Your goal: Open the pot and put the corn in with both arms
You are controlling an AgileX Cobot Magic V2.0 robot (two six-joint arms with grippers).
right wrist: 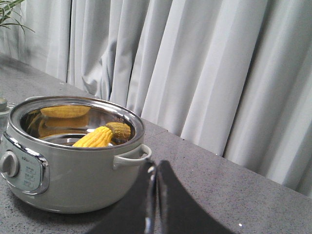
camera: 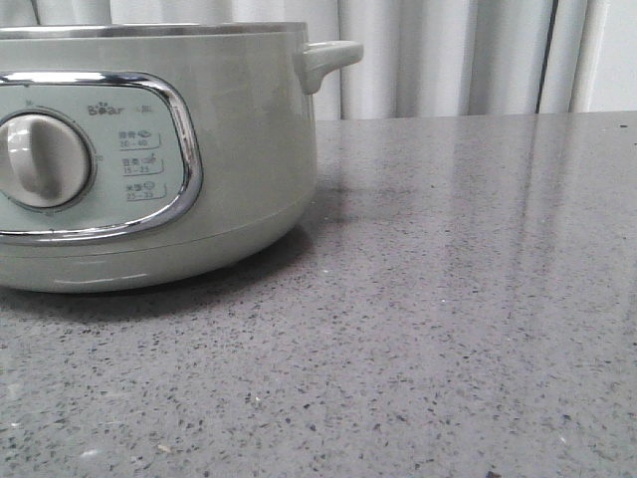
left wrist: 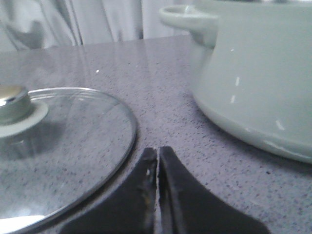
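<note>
A: Left to right, go. What's on the left?

B: Glass lid (left wrist: 58,156), flat on the speckled grey stone table (camera: 468,329), left of the pot. Clear round disc, thin metal edge, shiny metal knob (left wrist: 12,97) on a pale collar. Left gripper (left wrist: 157,195) sits just beside the lid's rim, black matte fingers pressed together, nothing between them.

A: Pot?

B: Pot (camera: 239,169), big round body, smooth pale grey-green, slightly glossy. Chrome-framed panel (camera: 149,149) on its front, rounded corners, white dial (camera: 42,159), "Bear" logo above. Stubby loop side handle (camera: 328,58) on the right. Polished steel rim (right wrist: 78,102) on top, no lid on it.

A: Corn?

B: Corn (right wrist: 93,138) is inside the pot, bright yellow, tapered, neat kernel rows, leaning against the shiny steel inner wall near the handle side. Yellow reflections of it show on the far inner wall.

A: Right side?

B: Right gripper (right wrist: 156,195), above the table on the pot's right, apart from the handle. Dark fingers shut tight together, empty. Behind everything, pale pleated curtains (right wrist: 209,73), soft vertical folds. Bit of green leaf (right wrist: 9,12) in the far corner of the right wrist view.
</note>
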